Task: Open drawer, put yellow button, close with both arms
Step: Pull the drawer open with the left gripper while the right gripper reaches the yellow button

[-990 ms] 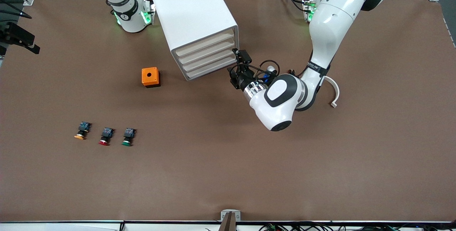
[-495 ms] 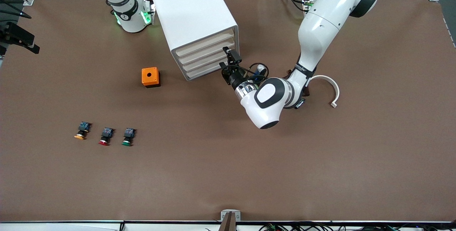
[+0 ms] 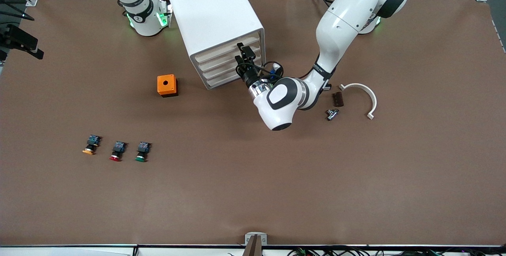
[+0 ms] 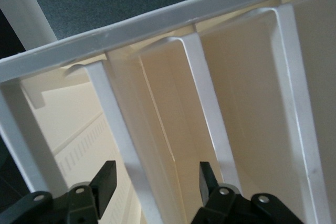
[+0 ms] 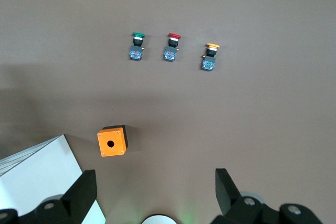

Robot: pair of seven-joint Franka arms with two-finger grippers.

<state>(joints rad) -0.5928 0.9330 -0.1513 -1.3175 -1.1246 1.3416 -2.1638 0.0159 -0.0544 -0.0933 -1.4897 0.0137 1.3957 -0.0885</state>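
Note:
The white cabinet [image 3: 213, 15] stands by the robots' bases with its four drawers shut. My left gripper [image 3: 242, 53] is at the drawer fronts. In the left wrist view, my left gripper [image 4: 155, 174] is open, and its fingers [image 4: 105, 177] straddle the front lip of the uppermost drawer [image 4: 123, 145] with gaps on both sides. The yellow button [image 3: 89, 148] lies on the table toward the right arm's end, nearer the front camera. My right gripper [image 5: 156, 192] hangs open and empty, high over the table, with the yellow button [image 5: 210, 56] far below it.
A red button [image 3: 116, 153] and a green button [image 3: 141, 153] lie in a row beside the yellow one. An orange box [image 3: 167, 85] with a hole sits beside the cabinet. A white curved piece [image 3: 369, 91] and small parts [image 3: 334, 108] lie toward the left arm's end.
My left arm has swung toward the right arm's end, carrying its gripper from the cabinet's corner onto the drawer fronts. Its fingers have narrowed. Small parts under the arm now show.

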